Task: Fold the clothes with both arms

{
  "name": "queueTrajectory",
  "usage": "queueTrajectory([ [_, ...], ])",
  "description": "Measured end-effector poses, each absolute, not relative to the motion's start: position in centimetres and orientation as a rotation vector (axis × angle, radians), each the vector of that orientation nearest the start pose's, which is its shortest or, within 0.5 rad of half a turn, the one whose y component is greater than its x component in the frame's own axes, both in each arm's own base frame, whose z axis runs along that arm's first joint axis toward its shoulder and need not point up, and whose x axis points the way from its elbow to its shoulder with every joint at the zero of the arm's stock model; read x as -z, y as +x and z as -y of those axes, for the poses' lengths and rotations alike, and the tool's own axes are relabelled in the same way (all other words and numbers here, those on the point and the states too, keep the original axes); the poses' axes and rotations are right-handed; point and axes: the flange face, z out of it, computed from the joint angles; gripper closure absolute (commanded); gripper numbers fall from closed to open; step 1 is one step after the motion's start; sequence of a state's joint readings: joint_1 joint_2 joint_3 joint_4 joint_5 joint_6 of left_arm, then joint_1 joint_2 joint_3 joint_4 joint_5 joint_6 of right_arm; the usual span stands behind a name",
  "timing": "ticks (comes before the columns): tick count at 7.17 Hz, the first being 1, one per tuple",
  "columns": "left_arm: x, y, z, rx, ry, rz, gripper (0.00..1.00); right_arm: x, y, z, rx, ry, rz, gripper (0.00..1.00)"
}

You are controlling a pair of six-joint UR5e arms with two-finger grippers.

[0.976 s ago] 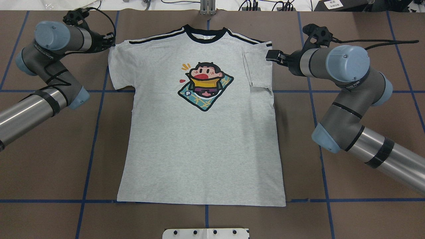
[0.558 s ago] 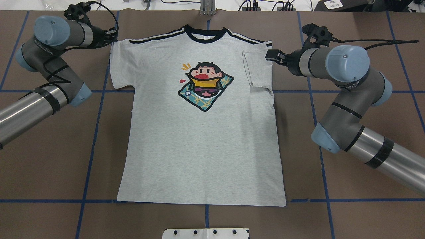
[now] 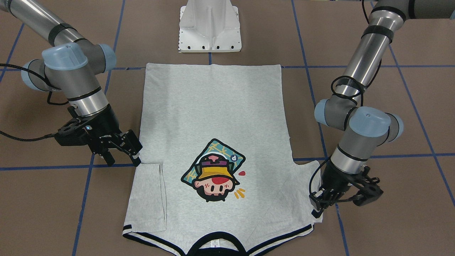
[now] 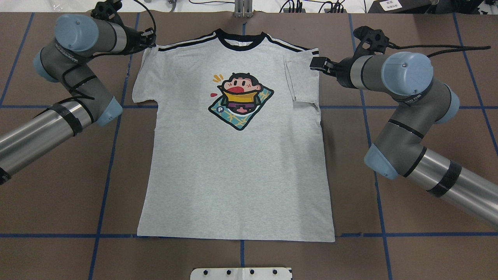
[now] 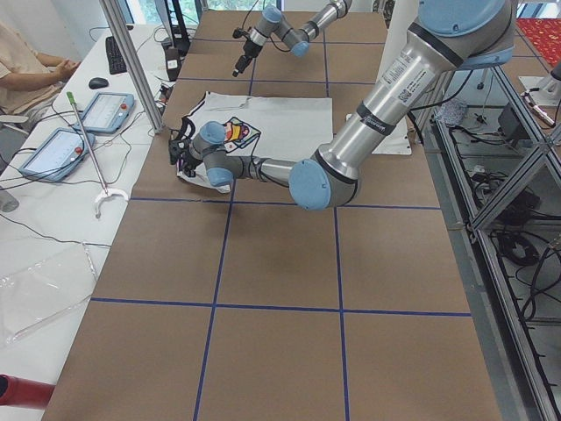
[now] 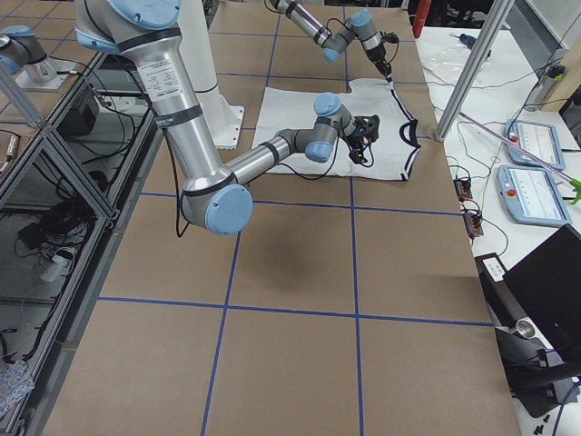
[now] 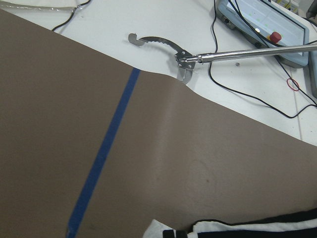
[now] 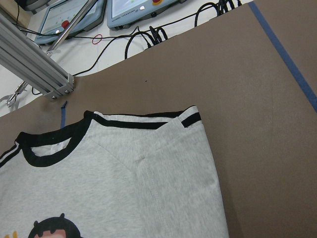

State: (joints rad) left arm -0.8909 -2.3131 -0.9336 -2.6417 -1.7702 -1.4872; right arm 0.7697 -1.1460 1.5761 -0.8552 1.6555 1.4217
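Across the tabletop (image 4: 58, 186) the shirt (image 4: 237, 175) lies flat and face up, with its collar (image 8: 49, 153) at the end away from the robot's base. Since a second ago the left pincer (image 3: 316, 207) has travelled inward along that collar end. The left sleeve (image 4: 143, 83) has come with it: its outer edge, which lay at the blue tape line (image 4: 111, 163), now sits drawn in toward the body and slanted. The right pincer (image 3: 122, 156) has hardly shifted. It hangs just beside the right sleeve (image 4: 301, 81), which stays folded over onto the chest. The print (image 4: 239, 101) and hem (image 4: 233, 236) lie as they did.

From overhead both pincers are mostly hidden behind their wrists. The front-facing view settles them. The left pincer's jaws are pinched on the outer edge of the left sleeve, near the striped trim (image 7: 257, 225). The right pincer's jaws stand apart at the folded sleeve's corner, and I cannot tell whether a tip touches the cloth. The left wrist view catches only a sliver of that trim at its bottom edge, with tape and brown tabletop above it. The right wrist view looks down on the collar and the folded sleeve, which lies flat with a clean crease. The side views show this too small to read.
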Motion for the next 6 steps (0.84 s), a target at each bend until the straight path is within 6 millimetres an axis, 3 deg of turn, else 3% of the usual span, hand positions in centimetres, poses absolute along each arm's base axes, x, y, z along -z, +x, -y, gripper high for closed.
queueTrajectory([
  [2,-33.6,46.3,69.5,0.639,0.396,-1.115,1.0,-33.8,-39.1,55.1,-0.499,0.442,1.067,0.0],
  [3,-32.7,47.5,69.9,0.651,0.402,-1.093,1.0,-33.9,-39.2,55.1,-0.498,0.441,1.064,0.0],
  [5,-32.7,48.8,70.7,0.673,0.425,-1.054,1.0,-33.9,-39.5,55.3,-0.498,0.44,1.062,0.0],
  [6,-32.9,49.0,70.9,0.677,0.432,-1.047,0.85,-33.9,-39.6,55.4,-0.498,0.439,1.059,0.0],
])
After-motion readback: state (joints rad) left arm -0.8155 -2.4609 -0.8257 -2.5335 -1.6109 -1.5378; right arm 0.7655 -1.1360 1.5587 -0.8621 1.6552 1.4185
